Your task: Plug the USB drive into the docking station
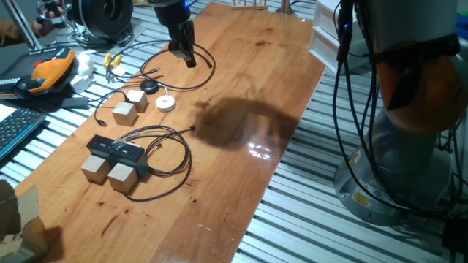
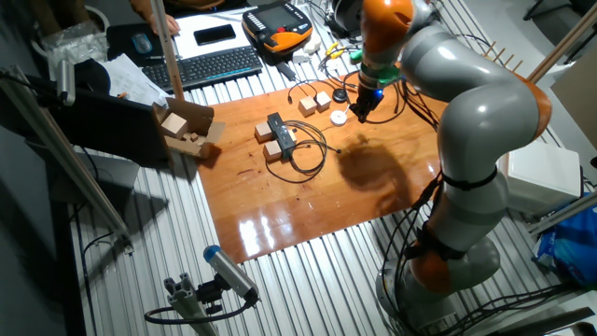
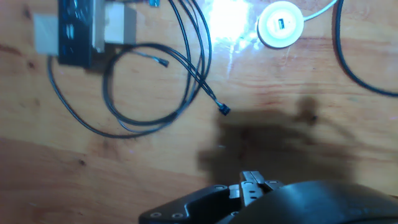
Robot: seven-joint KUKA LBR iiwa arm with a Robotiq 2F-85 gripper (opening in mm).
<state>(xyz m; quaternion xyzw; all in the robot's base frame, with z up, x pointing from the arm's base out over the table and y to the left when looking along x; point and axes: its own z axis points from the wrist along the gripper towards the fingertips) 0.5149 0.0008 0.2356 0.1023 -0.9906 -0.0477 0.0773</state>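
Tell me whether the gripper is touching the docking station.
Apart. In one fixed view the gripper hangs at the table's far end, while the docking station lies between wooden cubes near the front, with a white disc and cables between them.

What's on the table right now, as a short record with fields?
surface: wooden table
docking station: black bar between wooden cubes, looped cable beside it
white disc: beside a black puck
tool: raised above far cables
tool state: closed
USB drive: not clearly visible
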